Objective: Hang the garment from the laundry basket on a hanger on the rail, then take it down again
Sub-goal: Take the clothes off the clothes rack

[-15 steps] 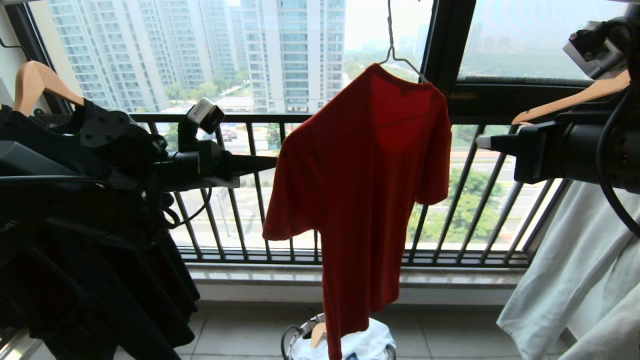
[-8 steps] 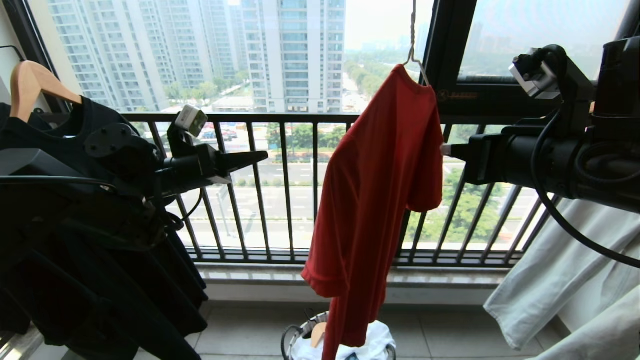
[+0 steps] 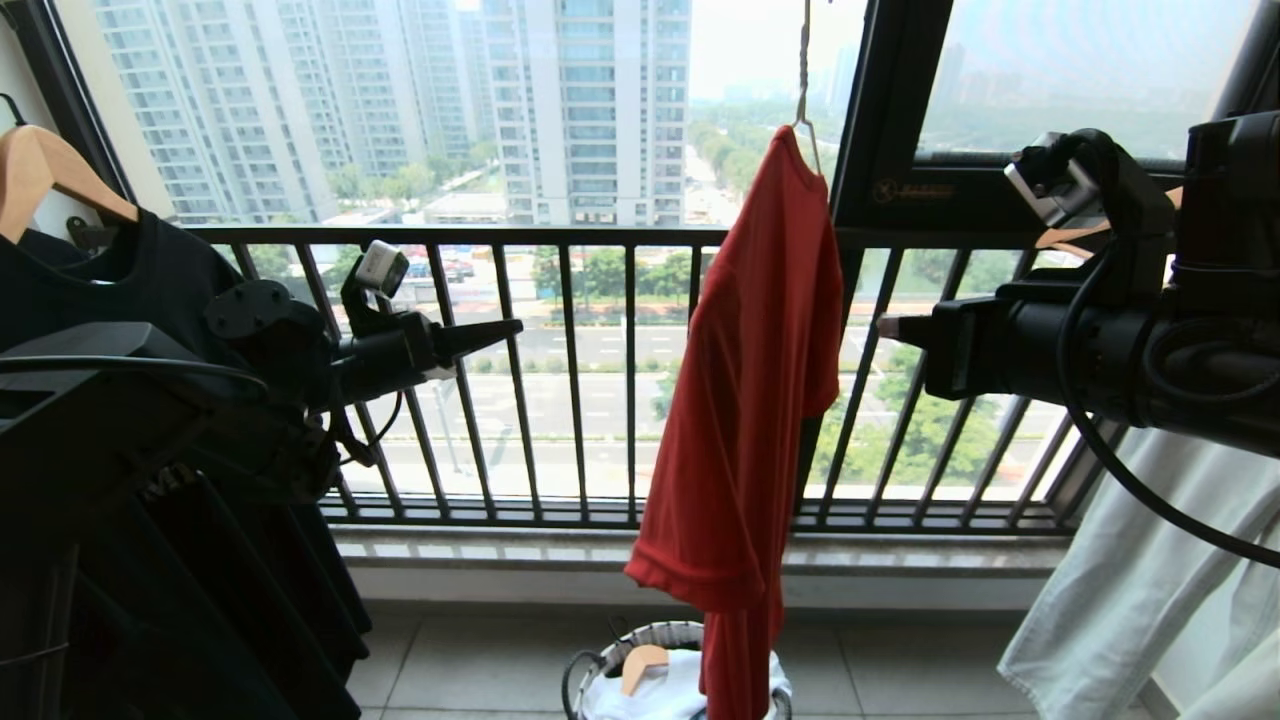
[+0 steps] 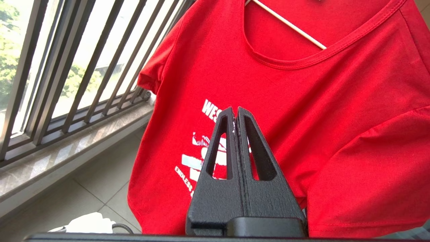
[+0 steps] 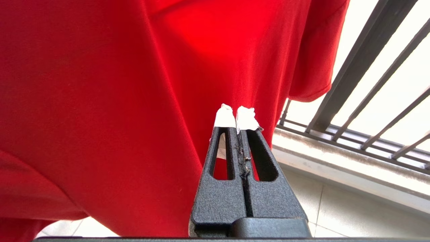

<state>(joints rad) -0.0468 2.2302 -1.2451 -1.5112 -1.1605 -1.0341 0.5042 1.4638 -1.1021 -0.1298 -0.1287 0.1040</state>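
Red garment hangs centre frame on the white wire hanger, turned edge-on to the head camera, hem dropping into the laundry basket at bottom centre. Hanger neck runs out of the top of the frame. Left gripper, left of centre, jaws pressed together, empty, apart from the shirt. Right gripper, right of centre, jaws likewise closed, empty, tip just beside the shirt's back. Black shirt at left, pale trousers at lower right.
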